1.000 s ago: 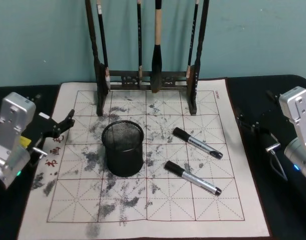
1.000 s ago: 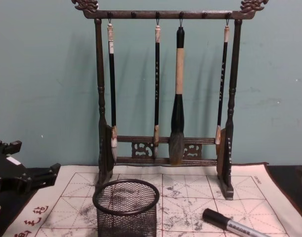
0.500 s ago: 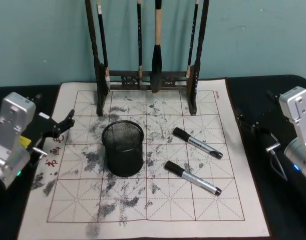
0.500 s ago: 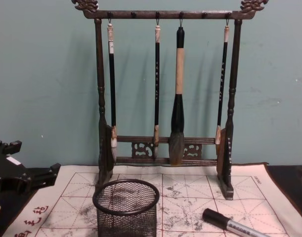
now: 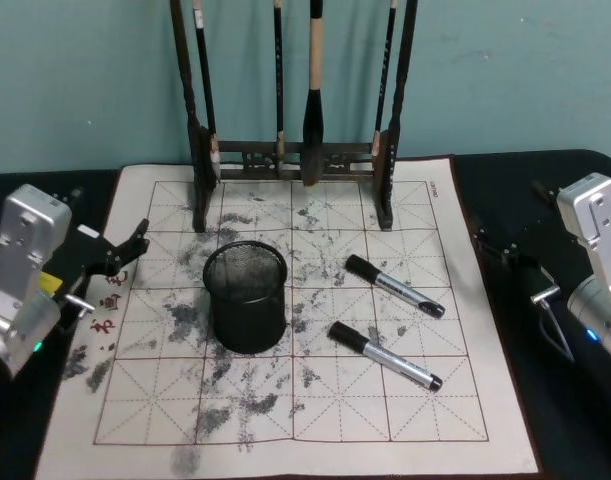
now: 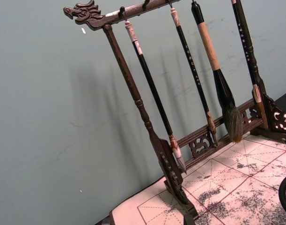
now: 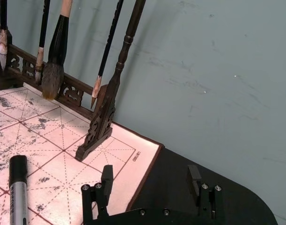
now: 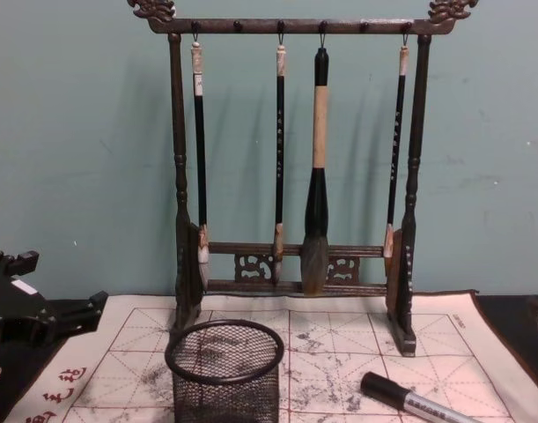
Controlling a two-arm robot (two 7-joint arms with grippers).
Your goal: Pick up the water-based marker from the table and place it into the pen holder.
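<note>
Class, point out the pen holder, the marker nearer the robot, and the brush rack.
Pen holder [image 5: 247, 320], head view, on its mesh wall.
Nearer marker [image 5: 395, 361], head view, on its grey barrel.
Brush rack [image 8: 238, 26], chest view, on its top bar.

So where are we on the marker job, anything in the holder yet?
Nothing done yet. The far marker and near marker both lie on the mat, right of the pen holder, which looks empty. Nothing in hand: left gripper and right gripper sit at the mat's sides, jaws open. Left: the whole pick and place.
</note>
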